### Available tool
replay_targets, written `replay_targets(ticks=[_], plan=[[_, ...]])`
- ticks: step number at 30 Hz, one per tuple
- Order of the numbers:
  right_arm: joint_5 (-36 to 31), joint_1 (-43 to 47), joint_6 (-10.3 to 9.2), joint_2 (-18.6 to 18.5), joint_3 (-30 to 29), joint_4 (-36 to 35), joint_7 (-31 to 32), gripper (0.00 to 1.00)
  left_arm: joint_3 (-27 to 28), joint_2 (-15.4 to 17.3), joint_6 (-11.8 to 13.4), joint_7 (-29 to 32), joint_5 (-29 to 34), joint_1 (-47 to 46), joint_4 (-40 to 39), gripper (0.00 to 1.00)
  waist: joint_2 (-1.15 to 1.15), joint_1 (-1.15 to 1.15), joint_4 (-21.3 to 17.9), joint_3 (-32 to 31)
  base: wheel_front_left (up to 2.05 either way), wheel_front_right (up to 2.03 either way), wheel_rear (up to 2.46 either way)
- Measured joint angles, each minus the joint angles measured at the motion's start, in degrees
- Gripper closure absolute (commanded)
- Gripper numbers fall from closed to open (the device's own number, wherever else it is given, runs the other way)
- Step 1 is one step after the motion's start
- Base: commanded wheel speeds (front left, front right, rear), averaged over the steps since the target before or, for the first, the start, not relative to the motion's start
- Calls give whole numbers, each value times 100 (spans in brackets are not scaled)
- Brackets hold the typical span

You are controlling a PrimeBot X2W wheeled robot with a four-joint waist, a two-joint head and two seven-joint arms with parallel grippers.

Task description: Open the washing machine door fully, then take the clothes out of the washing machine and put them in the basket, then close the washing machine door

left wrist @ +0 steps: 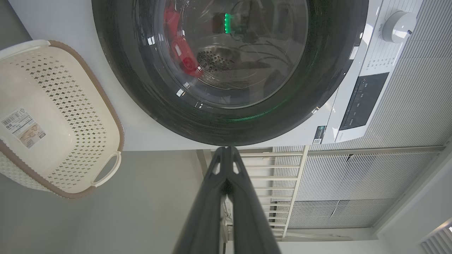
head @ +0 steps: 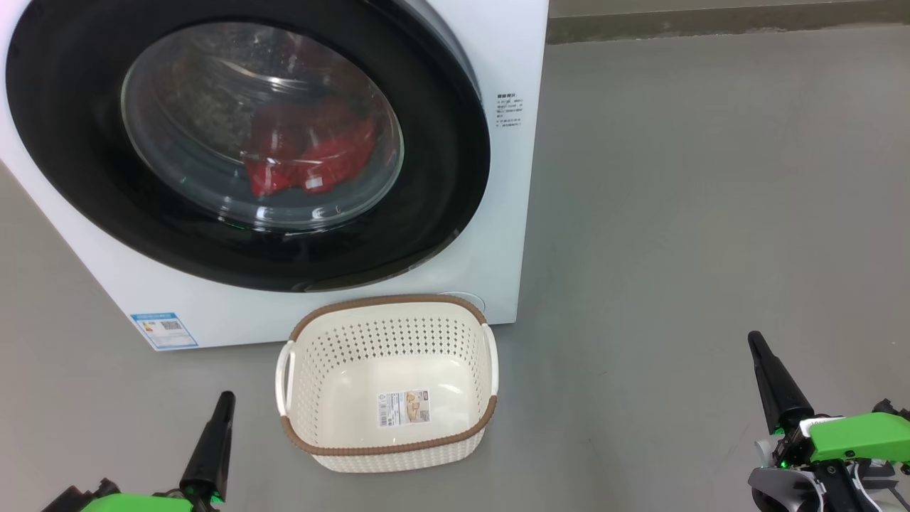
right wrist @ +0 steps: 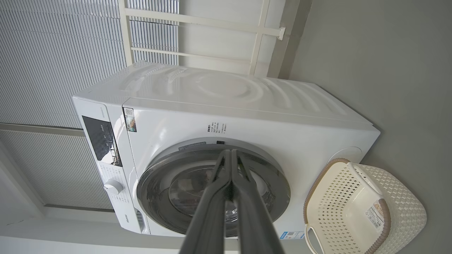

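The white washing machine (head: 512, 213) stands ahead with its black-rimmed door (head: 85, 178) slightly ajar. Red clothes (head: 313, 153) lie inside, seen through the glass, and show too in the left wrist view (left wrist: 182, 56). The cream basket (head: 387, 341) with a brown rim sits empty on the floor just in front of the machine. My left gripper (head: 226, 398) is shut at the lower left, well short of the basket. My right gripper (head: 755, 340) is shut at the lower right, far from the door. Both pairs of fingers meet at the tips in the wrist views (left wrist: 226, 150) (right wrist: 231, 152).
Grey floor (head: 711, 213) stretches to the right of the machine. A white slatted wall and railing (right wrist: 197, 31) stand behind the machine. Its control panel and round knob (left wrist: 399, 26) sit along the top of its front.
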Motion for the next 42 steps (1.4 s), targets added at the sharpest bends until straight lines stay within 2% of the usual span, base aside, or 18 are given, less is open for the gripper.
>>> replay_targets(ticks=[9,10,13,14,15,31,42], plan=[[0,0,0,0,0,0,0,100,0,0,0,0,0,0,0,100,0,0,0,0,0,0,0],[0,5,1,5,3,27,-2,0,-5,-2,0,-2,1,8,22,0,0,0,0,0,0,0,0],[0,135,0,82,36,243,-2,0,-42,-51,2,-2,1,120,224,0,0,0,0,1,0,0,0],[0,198,0,109,47,331,-3,100,-56,-74,4,-2,1,175,299,100,0,0,0,1,0,0,0],[0,261,0,131,64,405,-5,0,-67,-100,5,-2,1,225,370,0,0,0,0,1,0,0,0],[-218,218,0,126,386,541,-221,0,-255,-120,7,-233,176,257,458,0,0,1,-14,25,0,0,0],[-879,-21,0,103,503,637,-400,0,-302,-86,7,-409,832,116,434,0,0,1,-18,50,0,0,0]])
